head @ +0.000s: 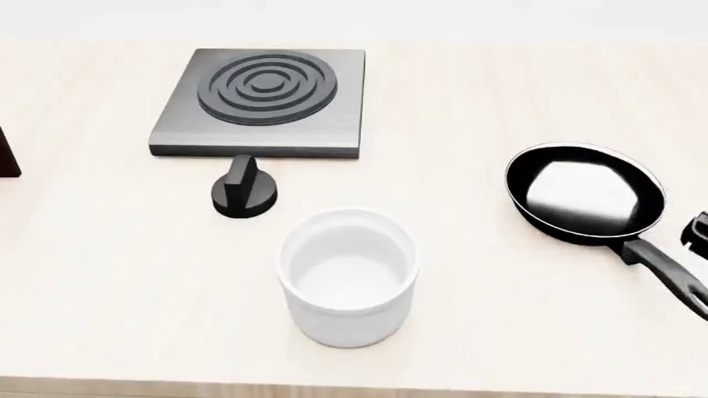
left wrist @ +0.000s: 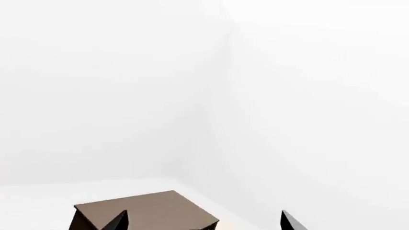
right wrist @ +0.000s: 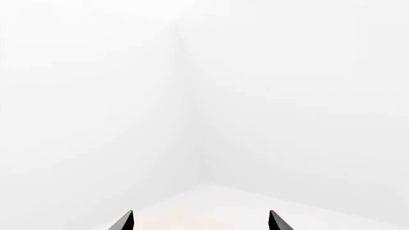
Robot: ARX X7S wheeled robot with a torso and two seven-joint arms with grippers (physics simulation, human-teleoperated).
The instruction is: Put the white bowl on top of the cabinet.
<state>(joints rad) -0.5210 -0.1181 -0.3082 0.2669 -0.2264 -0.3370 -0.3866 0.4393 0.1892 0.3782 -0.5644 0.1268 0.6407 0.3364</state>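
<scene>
The white bowl (head: 348, 278) stands upright and empty near the table's front edge in the head view, with no gripper near it. The cabinet (left wrist: 143, 213) shows its flat grey-brown top in the left wrist view, ahead of my left gripper (left wrist: 204, 223) and lower. That gripper is open, its two dark fingertips (left wrist: 118, 222) far apart with nothing between them. A dark sliver of the cabinet (head: 6, 153) sits at the head view's left edge. My right gripper (right wrist: 200, 222) is open too, empty, facing white walls.
A square grey stove plate (head: 265, 99) with rings lies at the back left, a black knob (head: 245, 191) in front of it. A black frying pan (head: 586, 195) rests at the right, handle toward the front. A small black part (head: 697, 230) pokes in at the right edge.
</scene>
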